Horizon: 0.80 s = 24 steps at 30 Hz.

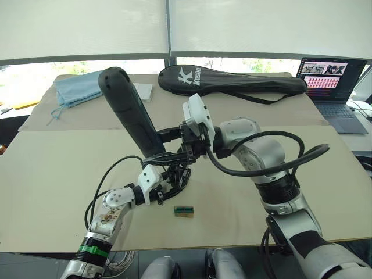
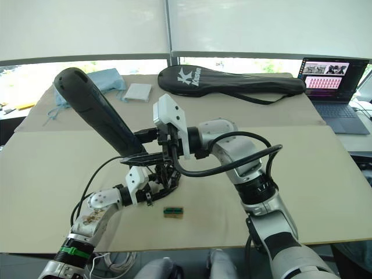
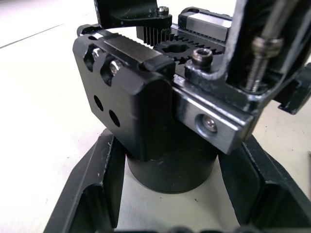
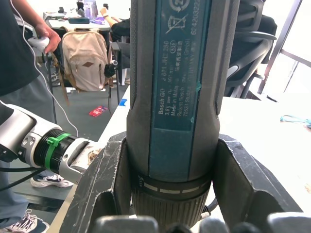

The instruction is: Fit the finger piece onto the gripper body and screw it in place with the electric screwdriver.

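From my head cameras, my right gripper [image 1: 177, 152] is clamped on the electric screwdriver [image 1: 125, 107] low on its barrel, just above the narrow end. Its long axis runs tilted: the rounded butt points up and toward my left, away from me, and the bit end points down at the gripper body [image 1: 174, 177]. That body sits on the table [image 1: 52, 174], held by my left gripper [image 1: 168, 185]. A small green-and-tan box [image 1: 183, 211] lies just beside it, nearer me. I cannot make out the finger piece here.

In my left wrist view, my two fingers [image 3: 92, 194] are closed on the round base of the gripper body [image 3: 141, 111], one on each side. The block is stiff metal and hard plastic with open gear teeth on top; I judge it dense and rigid, and the round base could turn in my grip under driving torque, so a firm hold low down is right. The thin metal bit [image 3: 265, 48] comes down near its upper edge.

In my right wrist view, my fingers [image 4: 104, 179] grip the screwdriver [image 4: 170, 87] at its collar. The matte barrel looks heavy and top-loaded above my hold, so I expect it to want to tip.
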Motion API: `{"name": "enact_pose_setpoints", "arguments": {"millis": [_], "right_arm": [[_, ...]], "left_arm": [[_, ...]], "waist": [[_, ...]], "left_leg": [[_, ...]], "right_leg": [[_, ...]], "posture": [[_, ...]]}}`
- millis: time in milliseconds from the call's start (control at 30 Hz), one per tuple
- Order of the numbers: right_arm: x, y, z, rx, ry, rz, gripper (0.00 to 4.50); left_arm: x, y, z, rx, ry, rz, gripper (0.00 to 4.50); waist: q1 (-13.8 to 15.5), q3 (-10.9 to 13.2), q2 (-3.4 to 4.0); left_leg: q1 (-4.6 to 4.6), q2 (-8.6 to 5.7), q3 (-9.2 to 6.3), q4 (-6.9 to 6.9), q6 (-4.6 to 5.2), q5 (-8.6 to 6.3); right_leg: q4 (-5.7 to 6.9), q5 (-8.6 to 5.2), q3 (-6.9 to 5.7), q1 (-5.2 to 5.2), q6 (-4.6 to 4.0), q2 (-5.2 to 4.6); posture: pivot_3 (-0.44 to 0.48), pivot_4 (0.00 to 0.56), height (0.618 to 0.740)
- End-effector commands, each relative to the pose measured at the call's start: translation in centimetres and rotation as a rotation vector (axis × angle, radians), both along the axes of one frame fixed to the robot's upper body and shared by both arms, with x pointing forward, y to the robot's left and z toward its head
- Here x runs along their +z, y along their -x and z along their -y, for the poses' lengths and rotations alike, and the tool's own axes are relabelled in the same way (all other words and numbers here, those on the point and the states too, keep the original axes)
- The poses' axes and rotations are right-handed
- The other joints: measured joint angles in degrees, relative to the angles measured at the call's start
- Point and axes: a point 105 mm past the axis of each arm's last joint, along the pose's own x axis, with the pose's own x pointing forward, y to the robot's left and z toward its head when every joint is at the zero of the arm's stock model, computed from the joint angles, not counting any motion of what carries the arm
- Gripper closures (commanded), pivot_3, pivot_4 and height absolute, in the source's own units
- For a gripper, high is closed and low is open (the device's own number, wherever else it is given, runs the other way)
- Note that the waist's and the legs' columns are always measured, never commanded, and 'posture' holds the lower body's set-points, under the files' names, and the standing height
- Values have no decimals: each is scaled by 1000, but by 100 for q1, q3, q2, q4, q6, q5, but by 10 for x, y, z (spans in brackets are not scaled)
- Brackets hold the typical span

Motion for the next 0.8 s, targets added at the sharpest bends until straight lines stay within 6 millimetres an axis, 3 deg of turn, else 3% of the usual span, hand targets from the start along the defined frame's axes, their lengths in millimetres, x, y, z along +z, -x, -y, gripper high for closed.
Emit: {"name": "enact_pose_setpoints", "arguments": {"millis": [33, 467, 800], "right_arm": [[19, 9, -2, 40, -45, 102, 2572], [13, 10, -1, 47, -26, 119, 2572], [2, -1, 6, -22, -47, 43, 2572]], "left_arm": [[-17, 8, 1, -10, -26, -77, 2227], [-16, 9, 3, -10, -24, -78, 2227], [-15, 9, 3, -9, -22, -80, 2227]], "waist": [[0, 0, 0], [-1, 0, 0], [-1, 0, 0]], "left_leg": [[0, 0, 0, 0, 0, 0], [0, 0, 0, 0, 0, 0], [1, 0, 0, 0, 0, 0]], "right_leg": [[0, 0, 0, 0, 0, 0], [0, 0, -1, 0, 0, 1], [0, 0, -1, 2, 0, 1]], "posture": [[0, 150, 740], [0, 150, 740], [0, 150, 740]]}}
